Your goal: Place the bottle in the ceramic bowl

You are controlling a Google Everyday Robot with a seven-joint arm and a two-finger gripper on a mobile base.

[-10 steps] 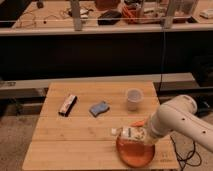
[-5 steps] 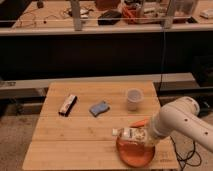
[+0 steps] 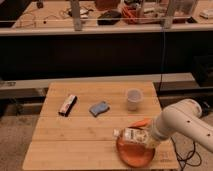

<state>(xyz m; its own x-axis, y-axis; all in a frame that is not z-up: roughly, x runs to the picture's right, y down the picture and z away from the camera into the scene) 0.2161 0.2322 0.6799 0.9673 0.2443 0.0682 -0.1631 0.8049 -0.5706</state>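
Observation:
The bottle (image 3: pixel 131 135), clear with a white cap and a pale label, lies on its side over the far half of the ceramic bowl (image 3: pixel 135 152). The bowl is orange-red and sits at the table's front right corner. My gripper (image 3: pixel 146 137) is at the end of the white arm (image 3: pixel 177 122), which reaches in from the right. It is shut on the bottle's right end and holds it just over the bowl. The gripper's fingers are mostly hidden.
A translucent whitish cup (image 3: pixel 133 98) stands behind the bowl. A blue sponge (image 3: pixel 99 108) and a dark-and-white wrapped bar (image 3: pixel 67 104) lie mid-left on the wooden table (image 3: pixel 75 135). A small orange thing (image 3: pixel 140 122) lies just behind the bowl. Cluttered benches stand beyond.
The arm has shifted slightly right and down, and the bottle has moved with it, a little lower over the bowl.

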